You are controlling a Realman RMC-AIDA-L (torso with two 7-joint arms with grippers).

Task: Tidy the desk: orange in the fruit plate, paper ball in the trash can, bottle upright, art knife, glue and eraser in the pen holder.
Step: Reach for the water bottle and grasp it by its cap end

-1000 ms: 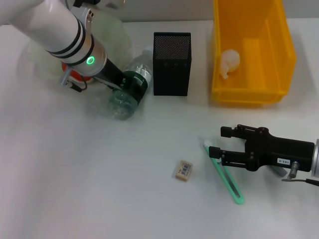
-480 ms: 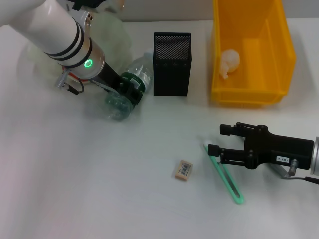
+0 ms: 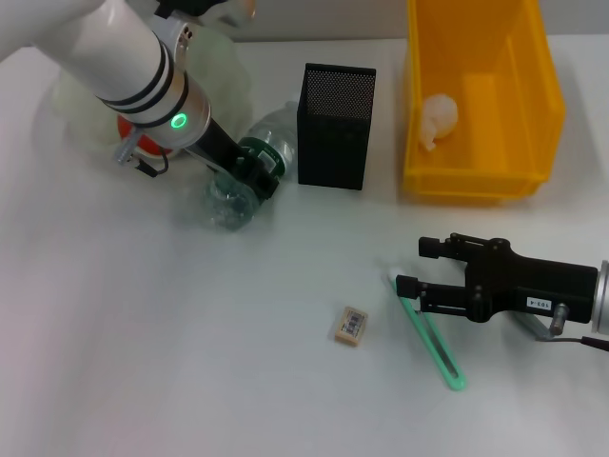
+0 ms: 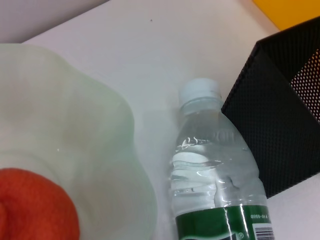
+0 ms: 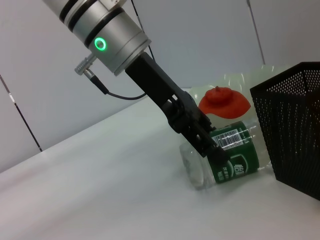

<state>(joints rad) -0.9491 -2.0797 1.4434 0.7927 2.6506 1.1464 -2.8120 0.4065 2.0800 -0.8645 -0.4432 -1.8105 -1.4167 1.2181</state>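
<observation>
Working on the bottle step: left gripper (image 3: pixel 249 173) open around the bottle (image 3: pixel 244 176), lying on its side between fruit plate (image 4: pixel 107 130) and pen holder (image 3: pixel 335 124). Likely needing tipping upright next. Right gripper (image 3: pixel 411 295) hovering, fingers spread, holding nothing.

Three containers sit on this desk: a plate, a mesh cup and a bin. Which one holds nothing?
The pen holder: the wrist views show only bare mesh. The fruit plate holds the orange; the trash can holds the paper ball.
</observation>
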